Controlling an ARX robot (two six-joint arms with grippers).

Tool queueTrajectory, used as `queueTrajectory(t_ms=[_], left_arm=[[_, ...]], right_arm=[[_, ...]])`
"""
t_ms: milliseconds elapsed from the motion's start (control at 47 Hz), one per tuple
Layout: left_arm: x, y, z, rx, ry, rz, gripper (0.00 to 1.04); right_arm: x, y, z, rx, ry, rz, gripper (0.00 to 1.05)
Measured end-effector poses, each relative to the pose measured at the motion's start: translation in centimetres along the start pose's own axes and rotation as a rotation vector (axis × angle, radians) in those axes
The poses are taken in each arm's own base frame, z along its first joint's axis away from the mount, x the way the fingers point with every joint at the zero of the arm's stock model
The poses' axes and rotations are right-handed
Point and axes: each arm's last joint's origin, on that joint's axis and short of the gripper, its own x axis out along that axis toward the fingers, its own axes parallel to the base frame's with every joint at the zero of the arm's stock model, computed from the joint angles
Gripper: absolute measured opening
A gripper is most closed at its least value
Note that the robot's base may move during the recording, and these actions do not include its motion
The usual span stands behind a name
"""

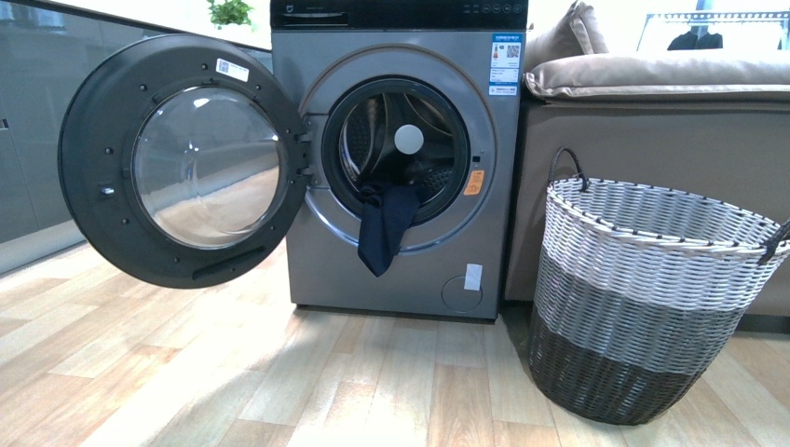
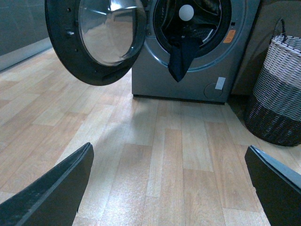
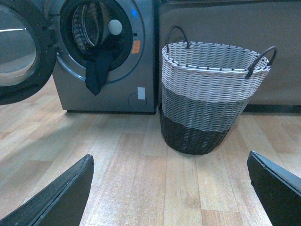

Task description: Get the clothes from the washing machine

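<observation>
**Both arms hang back, garment waiting at the drum mouth**

Nearest the cameras, the left gripper (image 2: 168, 148) is spread wide with nothing between its dark fingers (image 2: 61, 188). The right gripper (image 3: 169, 155) is just as released and empty. Both hover over the pale wood-plank floor (image 1: 279, 372), well apart from anything they must handle.

Farther on, to the right, stands the woven round basket banded white, grey and black (image 1: 643, 307). Beside it is the grey metallic front-loading washing machine (image 1: 419, 279), its round dark-rimmed glass door (image 1: 102, 168) swung fully open to the left. The limp dark navy garment (image 1: 385, 228) drapes over the lower lip of the opening. One end lies inside the perforated steel drum (image 1: 373, 130) and the other hangs down the front panel.

The step in hand looks like the reach. It would go best aimed at the free-hanging part just below the lip, where the cloth stands clear of the metal. The pull should then go outward and a little upward, so the hidden end slides over the rim rather than snagging. The left arm should probably keep clear of the open door.

Only the front view shows the blue-white label (image 1: 504, 63) and the beige sofa cushion (image 1: 652, 74), but it shows neither arm. Only the wrist views show the fingers. The right wrist view alone takes in the whole basket with both handles; I cannot tell what the basket holds.
</observation>
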Motion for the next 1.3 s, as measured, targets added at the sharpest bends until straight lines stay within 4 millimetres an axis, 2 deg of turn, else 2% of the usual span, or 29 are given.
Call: queueTrajectory(t_ms=[1299], left_arm=[[0.00,0.00,0.00,0.000,0.000,0.000,0.98]], right_arm=[[0.00,0.00,0.00,0.000,0.000,0.000,0.97]])
